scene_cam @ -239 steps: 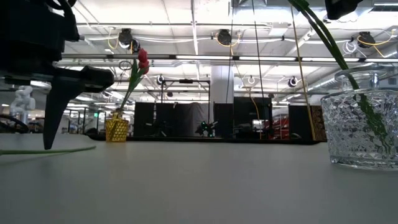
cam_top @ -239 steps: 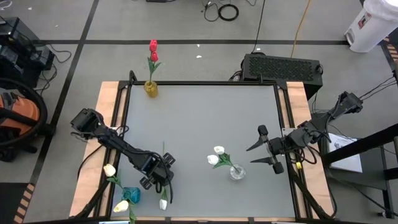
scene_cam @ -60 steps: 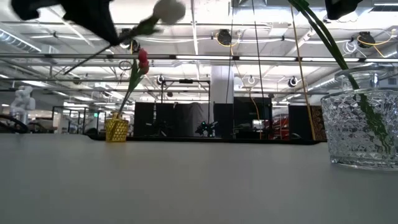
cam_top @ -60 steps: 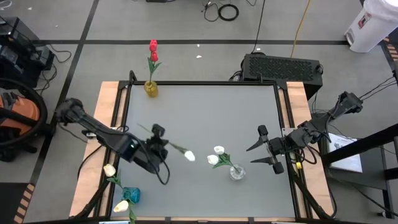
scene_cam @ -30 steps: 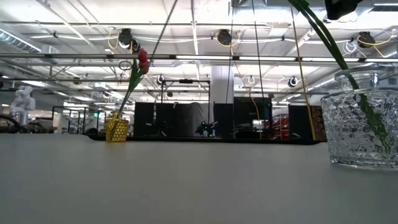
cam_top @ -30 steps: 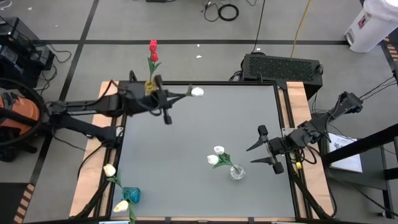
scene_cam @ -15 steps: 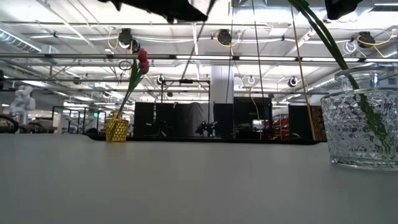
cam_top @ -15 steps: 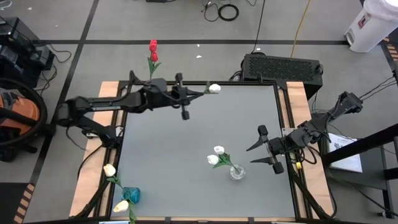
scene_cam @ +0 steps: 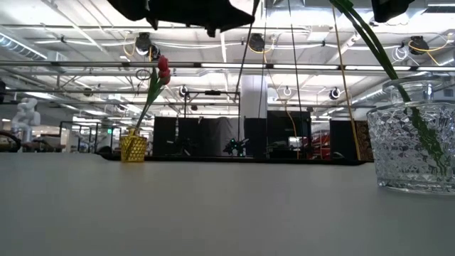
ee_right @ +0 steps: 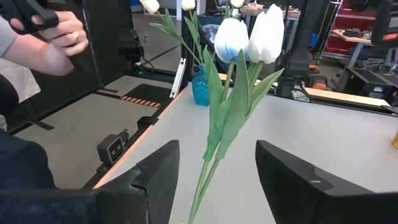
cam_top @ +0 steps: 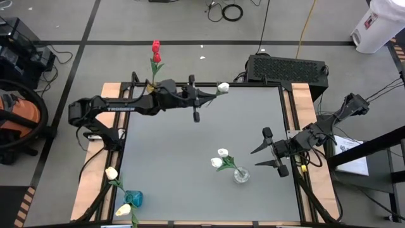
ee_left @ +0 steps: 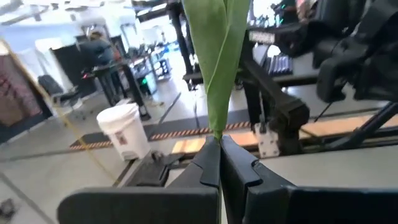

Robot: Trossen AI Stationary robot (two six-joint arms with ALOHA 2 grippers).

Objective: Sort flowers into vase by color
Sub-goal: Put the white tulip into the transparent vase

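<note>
Table (cam_top: 190,158), grey and matte, lies below as my left gripper (cam_top: 201,96) has swung from 7 o'clock up to 12 o'clock, clamped on a white tulip (cam_top: 222,88) held aloft, overshooting the glass vase (cam_top: 240,175) at 5 o'clock where 2 white tulips (cam_top: 219,158) wait. My right gripper (cam_top: 269,154) idles at 3 o'clock, fingers apart. A workshop hall with ceiling lights lies beyond.

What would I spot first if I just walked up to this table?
The left gripper, stretched along the table's far edge, pinching a white tulip by its stem. Next, the glass vase near the right with two white tulips, with the open right gripper waiting beside it.
</note>
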